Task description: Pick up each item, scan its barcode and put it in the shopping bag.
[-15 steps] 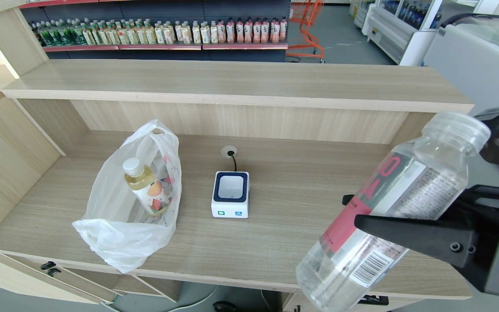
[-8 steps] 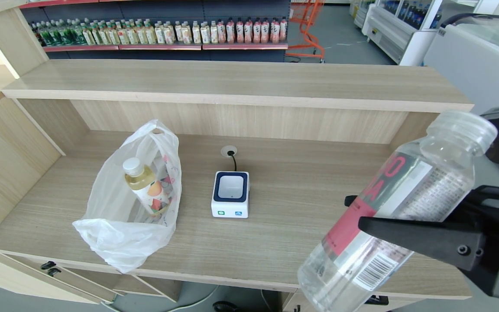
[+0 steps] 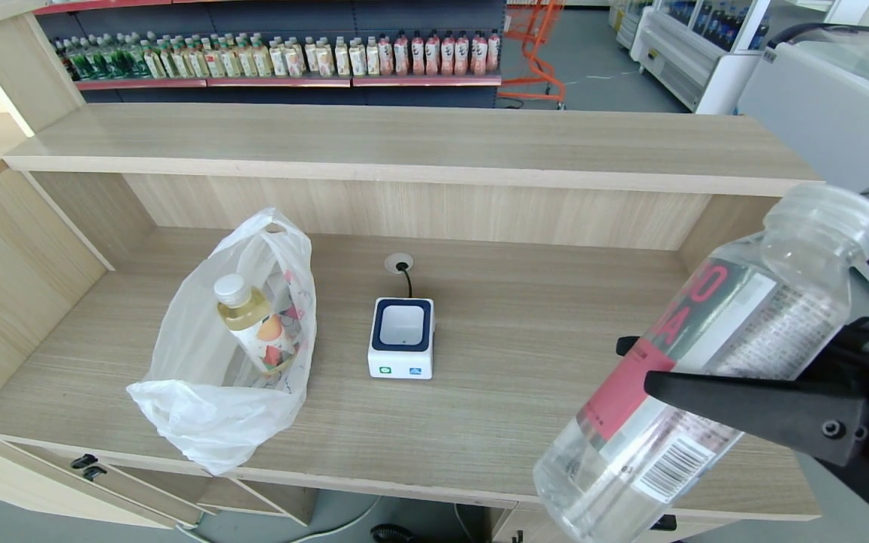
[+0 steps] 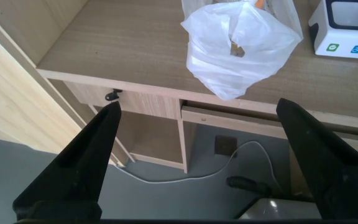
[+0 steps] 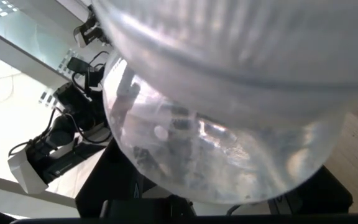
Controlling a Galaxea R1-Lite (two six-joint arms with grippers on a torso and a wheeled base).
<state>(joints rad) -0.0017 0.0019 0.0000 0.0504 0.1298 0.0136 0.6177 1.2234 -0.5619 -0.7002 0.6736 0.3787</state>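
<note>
My right gripper (image 3: 687,373) is shut on a clear water bottle (image 3: 713,354) with a red and white label, held tilted in the air at the right, above the counter's front edge, cap up and to the right, barcode facing the head camera. The bottle's cap end sits close in front of the right wrist camera. The white scanner (image 3: 401,337) with a dark blue window stands mid-counter. To its left lies the white shopping bag (image 3: 227,354) holding a tea bottle (image 3: 253,324). My left gripper (image 4: 197,162) hangs open in front of the counter's front edge, near the shopping bag (image 4: 238,46).
The wooden counter (image 3: 495,392) has a raised back ledge and side walls. A black cable runs from the scanner to a hole (image 3: 398,263) behind it. Drawers (image 4: 148,102) sit under the counter front. Store shelves with drink bottles (image 3: 284,53) stand behind.
My right gripper has carried the water bottle a little to the right and slightly up. The bag, scanner and left arm have stayed still.
</note>
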